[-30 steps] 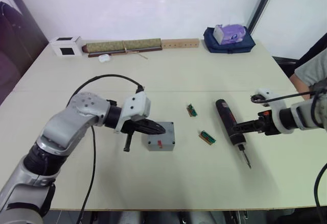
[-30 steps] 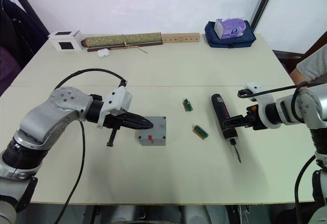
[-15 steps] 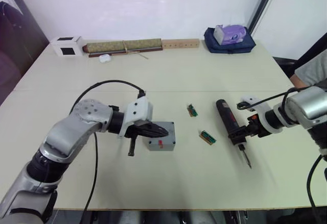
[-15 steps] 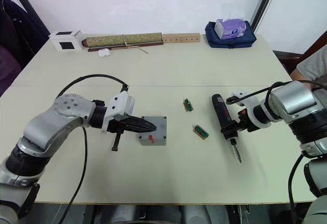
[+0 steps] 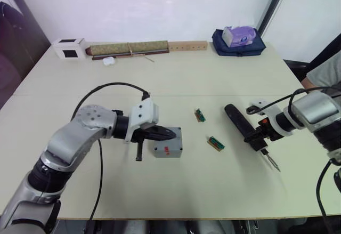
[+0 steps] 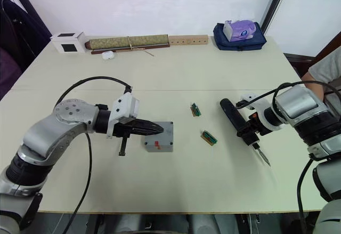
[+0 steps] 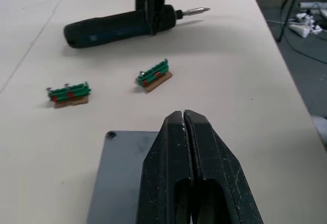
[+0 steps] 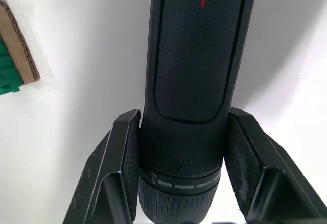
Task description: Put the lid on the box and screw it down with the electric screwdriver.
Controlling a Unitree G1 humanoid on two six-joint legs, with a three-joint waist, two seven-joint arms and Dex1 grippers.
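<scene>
Red power symbol on electric screwdriver (image 8: 196, 71)

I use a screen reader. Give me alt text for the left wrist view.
The left gripper, fingers shut, hovers over a grey box. Beyond lie two green circuit boards and a black screwdriver gripped by the right gripper.

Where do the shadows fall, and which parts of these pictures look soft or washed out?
Right wrist view: the electric screwdriver throws a soft grey shadow on the table, whose pale top looks washed out. Left wrist view: the left gripper is sharp, the floor cables soft. Left eye view: the box has only a faint shadow, and the back wall is bright.
</scene>
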